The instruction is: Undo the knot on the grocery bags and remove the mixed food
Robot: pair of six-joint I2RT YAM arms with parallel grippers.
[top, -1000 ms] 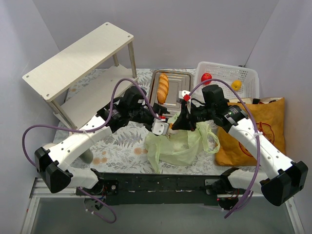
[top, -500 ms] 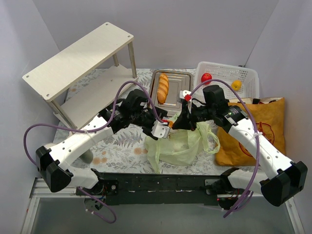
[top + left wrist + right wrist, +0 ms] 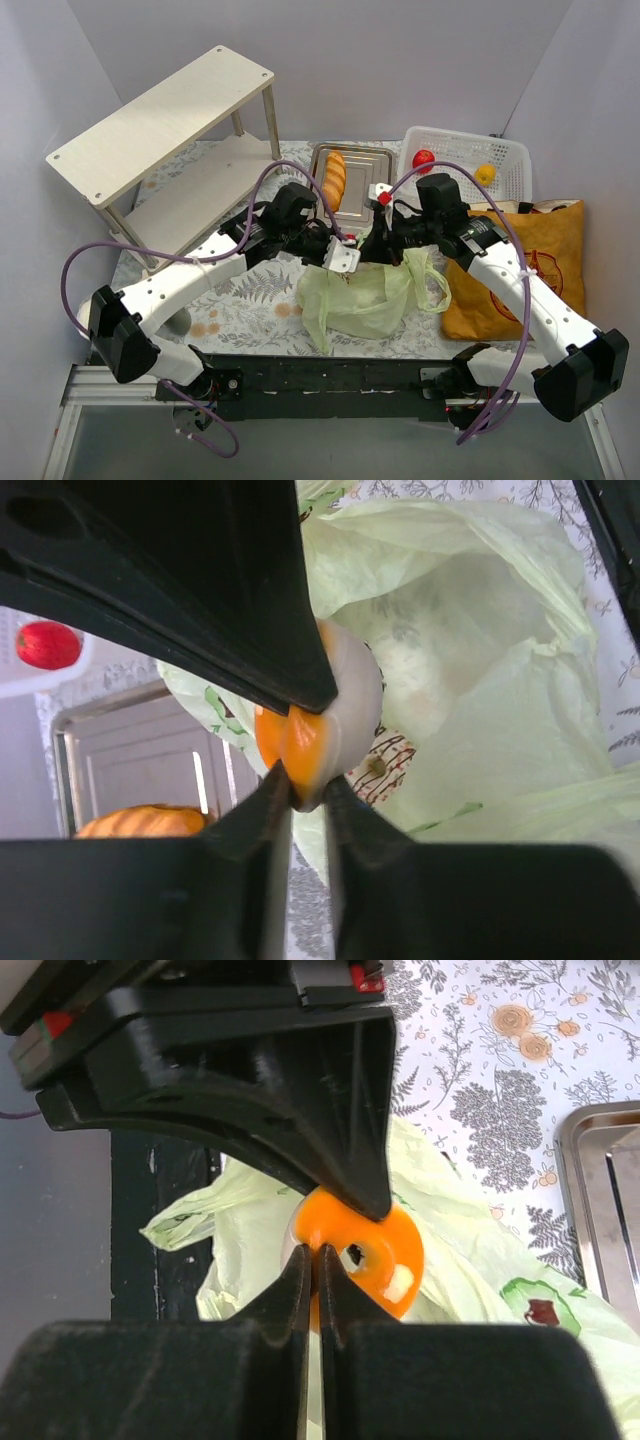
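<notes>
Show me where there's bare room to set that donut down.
Free: the tray right of the baguette; the floral cloth between the shelf legs and the green bag; the lower shelf board. Crowded: over the bag, where the left gripper and right gripper meet at the donut; the tote fills the right side.
</notes>
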